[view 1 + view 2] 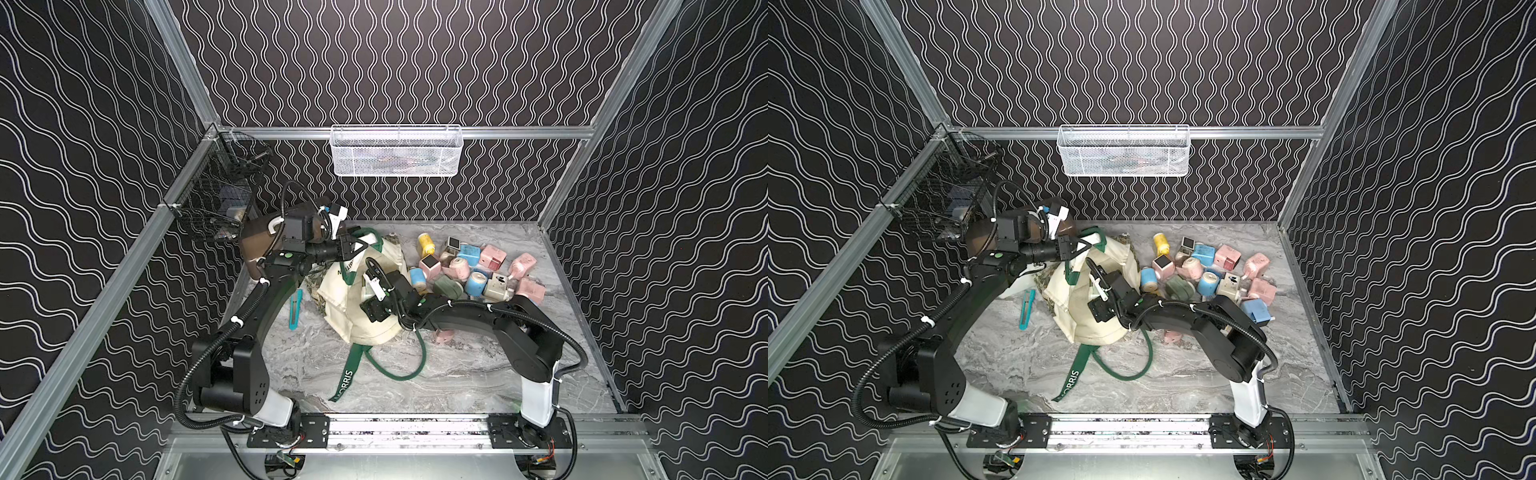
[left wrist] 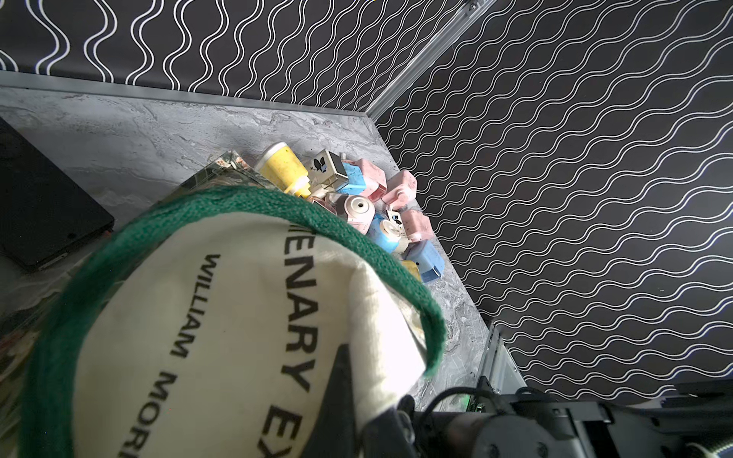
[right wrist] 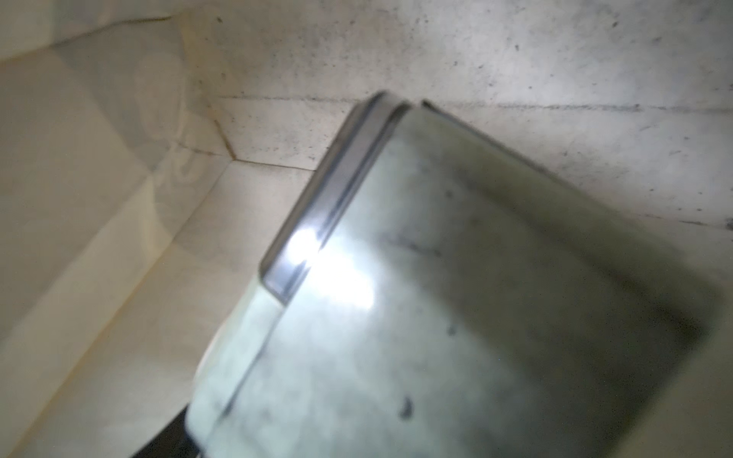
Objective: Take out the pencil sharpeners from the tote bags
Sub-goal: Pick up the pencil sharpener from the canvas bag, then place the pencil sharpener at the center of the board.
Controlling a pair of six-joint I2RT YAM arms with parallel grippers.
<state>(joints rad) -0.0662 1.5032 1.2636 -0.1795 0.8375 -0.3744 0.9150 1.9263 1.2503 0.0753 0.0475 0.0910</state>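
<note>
Pinching the tote bag [image 1: 337, 291] rim, the left gripper [image 1: 354, 245] holds it open. The right gripper [image 1: 371, 311] reaches inside; its state cannot be told. The pencil sharpener [image 3: 456, 297] there is probably rigid, light and slick: grip its flat sides.

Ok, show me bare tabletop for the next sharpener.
Widest free patch: tabletop between the green strap, the right arm and the front rail. Smaller: between the teal strip and the strap. Crowded: pencil sharpeners heaped back right, beside the tote bag.
</note>
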